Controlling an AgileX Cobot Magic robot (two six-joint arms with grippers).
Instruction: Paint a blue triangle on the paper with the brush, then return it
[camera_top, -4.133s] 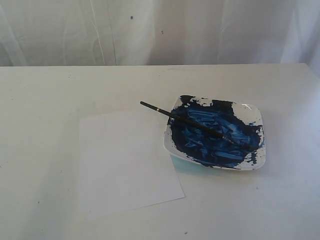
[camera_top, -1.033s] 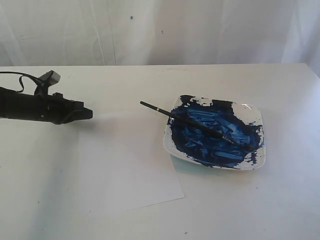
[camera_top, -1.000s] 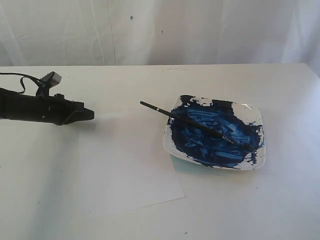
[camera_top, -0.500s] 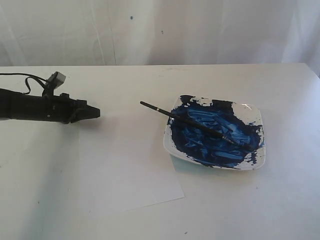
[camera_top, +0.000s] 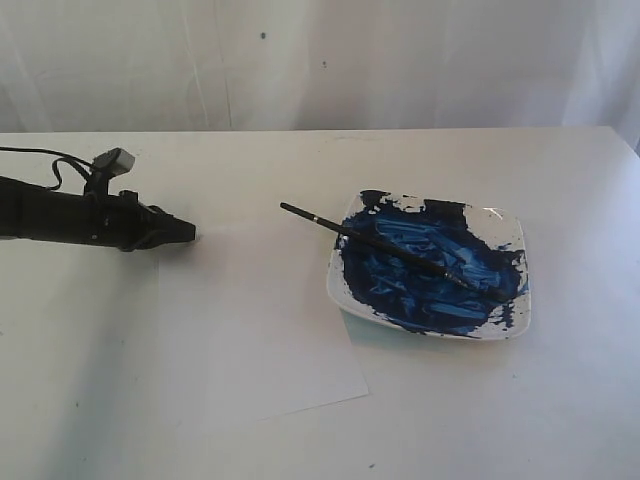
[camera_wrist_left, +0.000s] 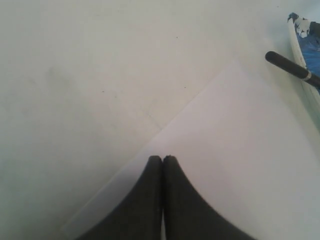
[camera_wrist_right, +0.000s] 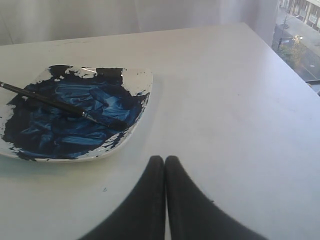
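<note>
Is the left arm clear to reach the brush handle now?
Probably yes: only bare paper lies between the left pincer and the brush handle jutting off the dish; jaws are shut.

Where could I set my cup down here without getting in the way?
Bare table runs behind the paint dish to the far edge, and in front of it to the near right corner. Crowded: where the dish meets the paper and the brush handle overhangs, and the paper's far left corner by the left gripper.

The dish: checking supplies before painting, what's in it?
Blue paint covers most of the dish; the brush lies across it, bristles in paint, handle overhanging the rim. Paint hides the floor.
</note>
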